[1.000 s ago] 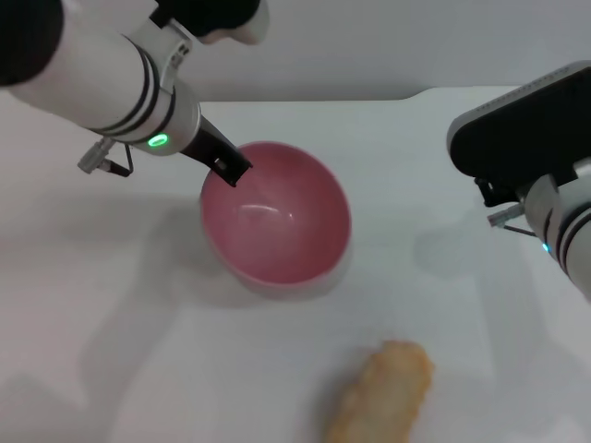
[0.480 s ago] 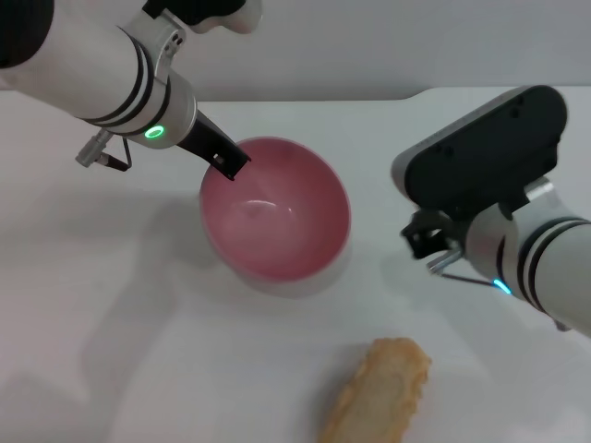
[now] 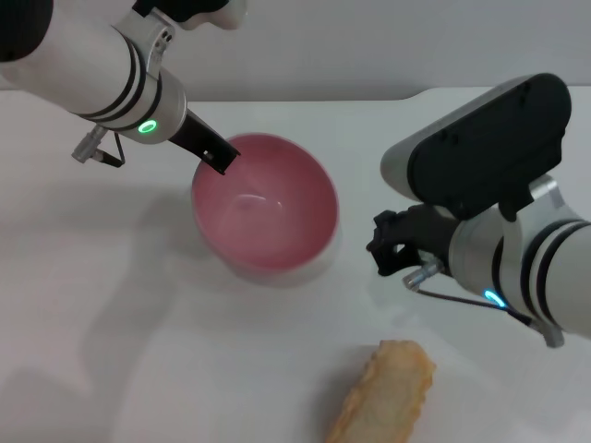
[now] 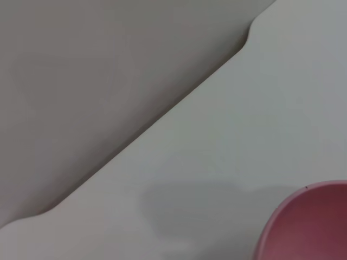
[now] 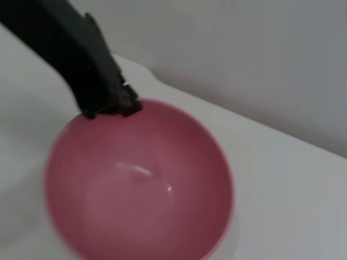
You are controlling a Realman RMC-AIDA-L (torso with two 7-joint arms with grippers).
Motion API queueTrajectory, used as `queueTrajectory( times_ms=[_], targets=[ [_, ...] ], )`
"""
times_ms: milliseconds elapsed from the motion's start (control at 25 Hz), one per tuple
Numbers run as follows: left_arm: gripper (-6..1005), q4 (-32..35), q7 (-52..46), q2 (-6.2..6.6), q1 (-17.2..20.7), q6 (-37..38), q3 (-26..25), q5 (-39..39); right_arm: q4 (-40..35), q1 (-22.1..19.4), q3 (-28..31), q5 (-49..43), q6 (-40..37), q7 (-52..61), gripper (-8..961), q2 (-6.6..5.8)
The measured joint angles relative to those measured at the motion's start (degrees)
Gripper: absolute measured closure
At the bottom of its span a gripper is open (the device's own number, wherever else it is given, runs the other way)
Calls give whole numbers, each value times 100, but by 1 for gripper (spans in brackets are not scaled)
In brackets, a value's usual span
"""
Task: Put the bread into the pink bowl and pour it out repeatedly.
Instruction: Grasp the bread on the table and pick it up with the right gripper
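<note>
bread (image 3: 383, 395): nearest the robot, flat on the white worktop (image 3: 111, 351), well apart from the pink bowl, on its right-arm side, untouched
right gripper (image 3: 388, 247): hangs above the worktop between bread and bowl, just off the bowl's right side; jaws state can't tell
pink bowl (image 3: 264, 215): upright, nothing inside, mid-worktop
left gripper (image 3: 218, 158): at the bowl's far-left rim, jaws closed on the pink bowl's edge, dark fingertip over the lip

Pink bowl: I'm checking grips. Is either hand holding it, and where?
The left hand grips the pink bowl at its far-left rim; right hand holds nothing.
</note>
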Motion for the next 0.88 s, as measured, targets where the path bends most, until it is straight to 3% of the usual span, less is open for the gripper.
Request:
queueTrajectory(
  times_ms=[240, 880],
  targets=[
    [956, -214, 44, 17, -64, 124, -109, 28, -65, -100, -224, 561, 131, -22, 843, 1],
    [956, -638, 48, 17, -190, 308, -226, 132, -53, -272, -1117, 46, 447, 192, 825, 1]
  ],
)
